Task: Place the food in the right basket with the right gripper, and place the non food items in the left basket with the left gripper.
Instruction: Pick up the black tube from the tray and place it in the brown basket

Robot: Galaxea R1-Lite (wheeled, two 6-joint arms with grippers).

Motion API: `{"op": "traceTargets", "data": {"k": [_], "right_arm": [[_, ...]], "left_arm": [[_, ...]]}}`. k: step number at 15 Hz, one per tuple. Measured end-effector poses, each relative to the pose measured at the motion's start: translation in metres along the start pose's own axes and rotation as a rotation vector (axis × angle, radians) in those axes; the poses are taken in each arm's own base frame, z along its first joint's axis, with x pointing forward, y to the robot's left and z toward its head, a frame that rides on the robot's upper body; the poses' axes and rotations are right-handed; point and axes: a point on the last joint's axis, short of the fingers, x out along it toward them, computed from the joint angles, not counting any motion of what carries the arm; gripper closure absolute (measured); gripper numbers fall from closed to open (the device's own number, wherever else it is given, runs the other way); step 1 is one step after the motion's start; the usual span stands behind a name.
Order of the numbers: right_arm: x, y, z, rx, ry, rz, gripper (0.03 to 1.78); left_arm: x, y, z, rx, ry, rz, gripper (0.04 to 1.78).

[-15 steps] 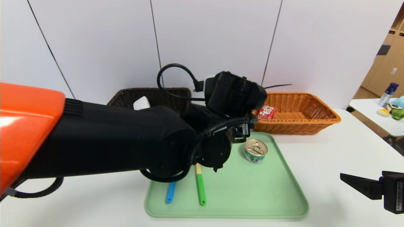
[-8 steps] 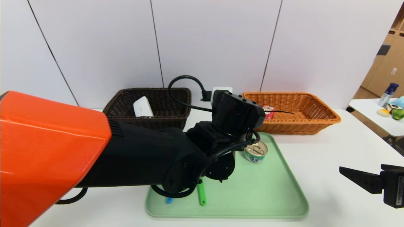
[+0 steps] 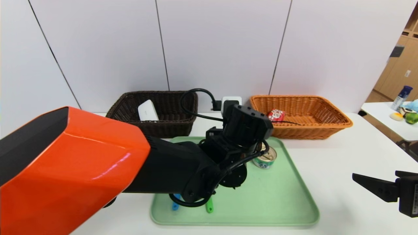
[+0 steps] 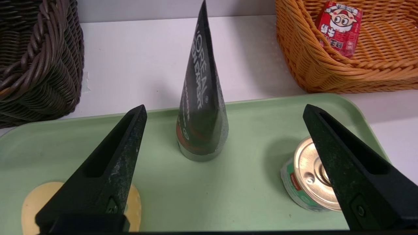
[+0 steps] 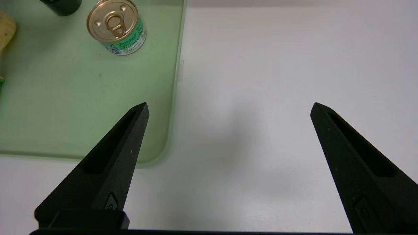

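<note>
I judge the dark green tube (image 4: 200, 107), standing upright on its cap on the green tray (image 4: 245, 189) between the two baskets, light, soft-walled and easily tipped (it tapers to a thin crimp); I'd take it low on the wide part; my left tool (image 4: 223, 109) is spread wide, still short of it, touching nothing; the right tool (image 5: 228, 107) hangs open over the bench, empty.

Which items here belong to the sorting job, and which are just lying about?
Job: red drink carton in orange basket; white case in brown basket; tin, green tube, spoon, fork on tray; open left gripper, open right gripper.

Bystanders: side-table clutter, wall socket.
</note>
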Motion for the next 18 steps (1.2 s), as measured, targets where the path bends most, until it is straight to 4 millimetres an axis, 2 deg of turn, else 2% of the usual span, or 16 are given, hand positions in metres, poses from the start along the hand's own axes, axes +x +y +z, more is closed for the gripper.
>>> {"op": "traceTargets", "data": {"k": [8, 18], "right_arm": [[-0.004, 0.0, -0.002, -0.002, -0.009, 0.008, 0.1], [-0.006, -0.002, -0.008, -0.004, -0.008, 0.008, 0.1]], "left_arm": [[0.025, 0.002, -0.016, 0.015, -0.055, 0.019, 0.13], [0.048, 0.013, -0.026, 0.048, -0.078, 0.056, 0.13]]}}
